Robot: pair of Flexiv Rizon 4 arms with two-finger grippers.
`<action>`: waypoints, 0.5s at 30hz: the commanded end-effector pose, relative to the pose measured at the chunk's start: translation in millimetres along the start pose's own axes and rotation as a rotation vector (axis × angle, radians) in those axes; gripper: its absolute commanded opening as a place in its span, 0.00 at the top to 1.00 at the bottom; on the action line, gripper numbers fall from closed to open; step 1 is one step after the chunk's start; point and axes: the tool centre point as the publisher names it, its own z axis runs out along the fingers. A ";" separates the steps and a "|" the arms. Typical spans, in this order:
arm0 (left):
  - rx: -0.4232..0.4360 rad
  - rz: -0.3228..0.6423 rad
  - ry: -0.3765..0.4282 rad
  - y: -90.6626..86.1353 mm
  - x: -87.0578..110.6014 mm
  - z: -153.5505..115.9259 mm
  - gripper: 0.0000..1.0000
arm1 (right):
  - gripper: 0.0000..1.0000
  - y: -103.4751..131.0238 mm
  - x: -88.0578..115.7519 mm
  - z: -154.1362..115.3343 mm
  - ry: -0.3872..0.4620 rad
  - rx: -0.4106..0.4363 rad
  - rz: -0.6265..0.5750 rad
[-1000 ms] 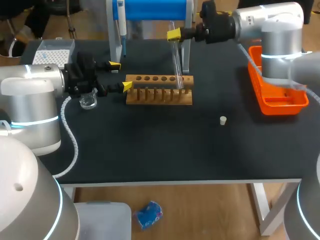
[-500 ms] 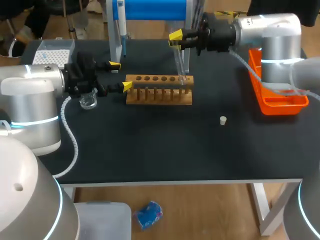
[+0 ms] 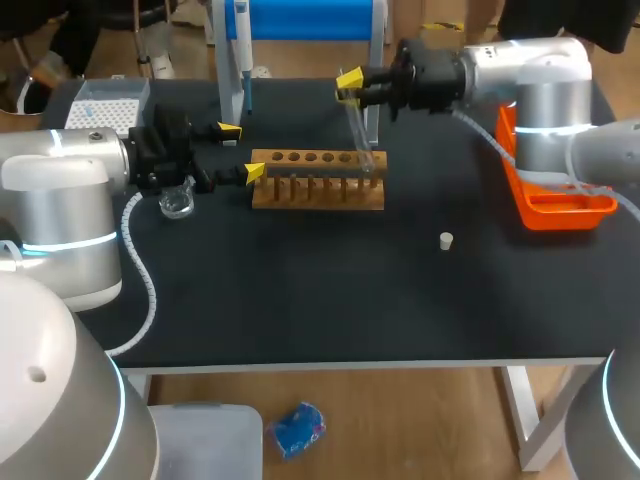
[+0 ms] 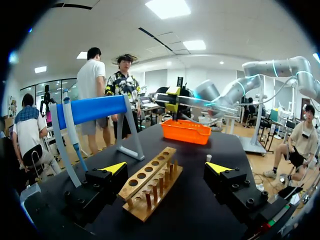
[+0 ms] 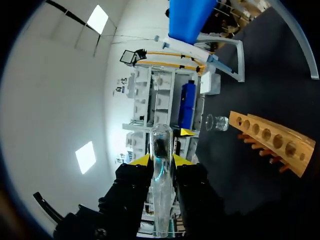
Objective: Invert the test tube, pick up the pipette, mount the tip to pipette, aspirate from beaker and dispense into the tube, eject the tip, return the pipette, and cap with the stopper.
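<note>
My right gripper [image 3: 348, 86] is shut on a clear test tube [image 3: 360, 135], held tilted above the right end of the wooden rack [image 3: 318, 182]. In the right wrist view the test tube [image 5: 161, 172] stands between the yellow fingertips [image 5: 142, 160], with the rack [image 5: 272, 142] and a glass beaker [image 5: 216, 122] ahead. My left gripper [image 3: 242, 151] stands open at the rack's left end, touching nothing. In the left wrist view the rack [image 4: 150, 182] lies between its open fingers [image 4: 114, 167]. The pipette [image 3: 242, 50] hangs on the blue stand [image 3: 310, 18]. A white stopper [image 3: 447, 240] lies on the table.
The beaker [image 3: 177, 201] sits under my left wrist. A tip box [image 3: 105, 104] is at the back left. An orange tray [image 3: 552, 195] lies at the right edge, under my right arm. The black table [image 3: 330, 290] runs to the front edge.
My right arm has turned and lowered the gripper, and the tube has gone from upright to tilted, its lower end nearer the rack's right holes. My left arm has not moved.
</note>
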 end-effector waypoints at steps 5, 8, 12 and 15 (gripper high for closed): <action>0.004 0.001 -0.006 0.9 1.2 1.0 0.00 | 1.00 1.2 -0.8 1.7 -0.036 0.004 0.024; 0.004 0.001 -0.006 0.9 1.2 1.0 0.00 | 1.00 0.7 -0.5 1.7 -0.033 0.005 0.029; 0.004 0.001 -0.006 0.9 1.2 1.0 0.00 | 1.00 0.7 -0.5 1.7 -0.033 0.005 0.029; 0.004 0.001 -0.006 0.9 1.2 1.0 0.00 | 1.00 0.7 -0.5 1.7 -0.033 0.005 0.029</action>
